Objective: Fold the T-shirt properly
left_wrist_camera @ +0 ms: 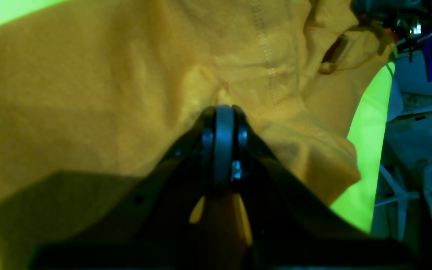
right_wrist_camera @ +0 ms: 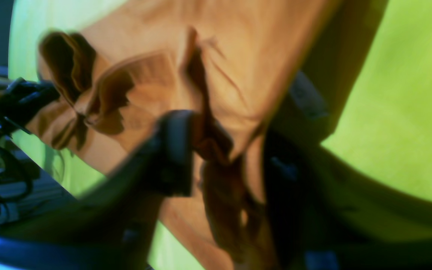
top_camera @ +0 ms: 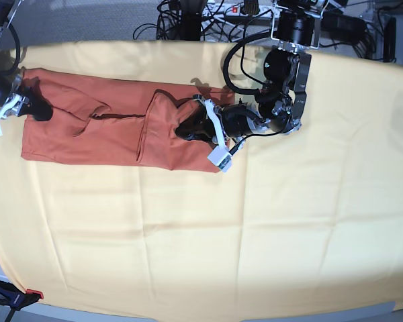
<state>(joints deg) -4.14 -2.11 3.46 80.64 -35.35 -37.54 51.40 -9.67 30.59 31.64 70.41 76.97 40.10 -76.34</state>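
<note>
The T-shirt (top_camera: pixel 114 131) lies as a long rust-orange band across the upper left of the pale yellow cloth (top_camera: pixel 255 228), already narrowed lengthwise, with a raised ridge of fabric near its middle and creases running toward both ends. It reads to me as thin, limp and light: it bunches wherever a jaw touches it and will sag and drag rather than hold a shape, so I judge any lift needs a bite on a doubled edge or hem, not on a single flat layer.

At the shirt's 3 o'clock end, my left gripper (left_wrist_camera: pixel 223 108) has its jaws pressed together on a small pucker of fabric beside a stitched seam; the wrist view shows the cloth drawn into the closed tips. At the 9 o'clock end, my right gripper (right_wrist_camera: pixel 223 150) straddles a twisted gather of fabric. The wrist view is blurred, and a gap shows between the dark fingers (right_wrist_camera: pixel 174 150) with cloth bunched in it, so I cannot tell whether they have clamped yet.

I judge the best hold is these two ends, kept level with each other. The fabric is not slippery, but a shallow pinch could pull free, and the yellow cloth beneath might get caught along with it.
</note>
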